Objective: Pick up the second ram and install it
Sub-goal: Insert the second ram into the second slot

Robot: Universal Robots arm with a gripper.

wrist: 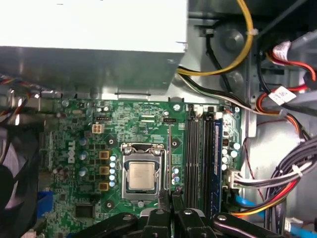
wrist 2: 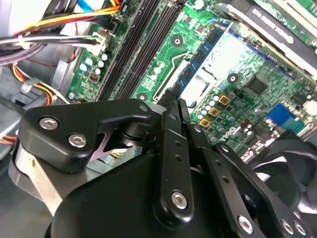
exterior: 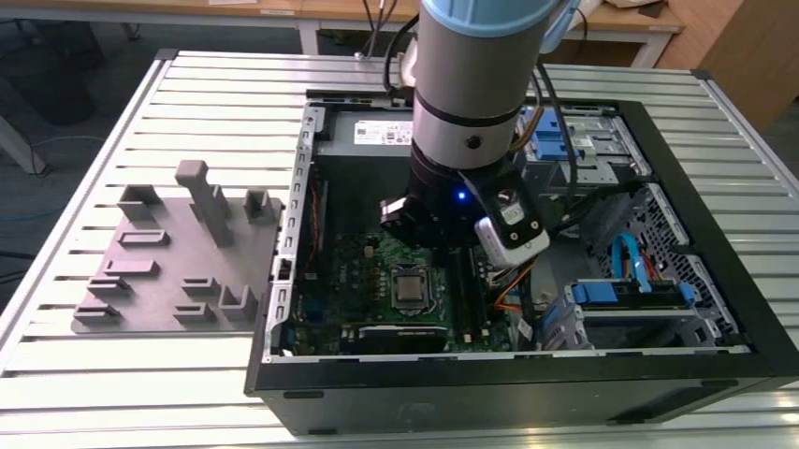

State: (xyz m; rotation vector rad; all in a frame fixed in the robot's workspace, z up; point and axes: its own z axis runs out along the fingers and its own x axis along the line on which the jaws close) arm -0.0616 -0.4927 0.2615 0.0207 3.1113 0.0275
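The ribbed metal worktop [exterior: 187,94] carries an open black computer case [exterior: 500,393], laid flat so its green motherboard [wrist: 143,124] faces upward for access. The silver-and-blue robot arm [exterior: 481,75] reaches down into the case. Its black gripper [wrist: 168,198] hangs beside the memory slots, pinched together with a thin memory stick between the tips. A long, thin, dark memory stick with a bluish face [wrist: 217,148] stands in the slot farthest from the square silver CPU [wrist: 141,176]. I cannot tell whether this is the second ram.

cables [wrist: 277,163] crowding slots [wrist: 200,153], CPU [wrist: 141,176] beside
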